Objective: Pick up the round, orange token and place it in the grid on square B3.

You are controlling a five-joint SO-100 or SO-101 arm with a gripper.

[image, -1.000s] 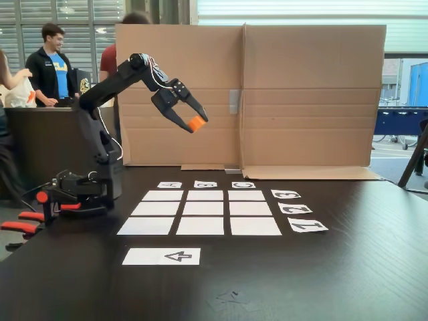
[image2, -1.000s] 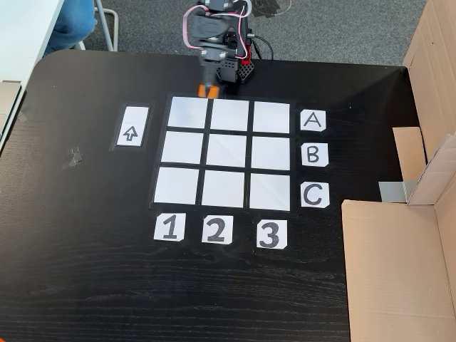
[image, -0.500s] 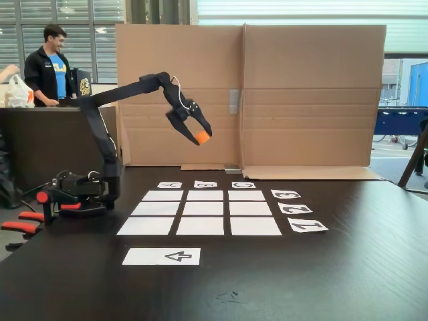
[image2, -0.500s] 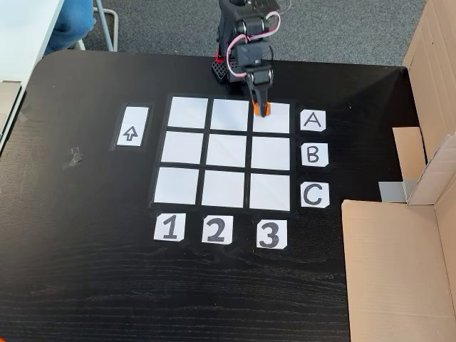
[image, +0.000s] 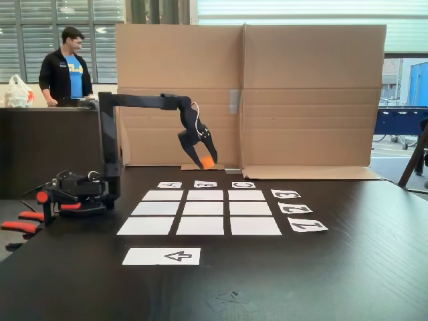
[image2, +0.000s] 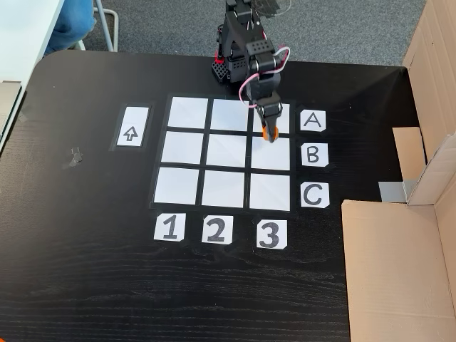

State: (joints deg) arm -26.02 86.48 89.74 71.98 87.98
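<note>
I see the gripper [image: 206, 162] clamped on the orange token [image2: 267, 133], held in the air above the grid [image2: 182, 148]; from above it sits over the top edge of square B3 [image2: 271, 156], beside the B card [image2: 314, 154]

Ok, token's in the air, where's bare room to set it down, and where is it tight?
All nine white cells of the grid lie bare, square B3 included, bordered by the B card. The gripper, shut on the token, hangs near that cell's top edge. Wide dark table lies bare below the number cards. It is tightest by the arm base.
</note>
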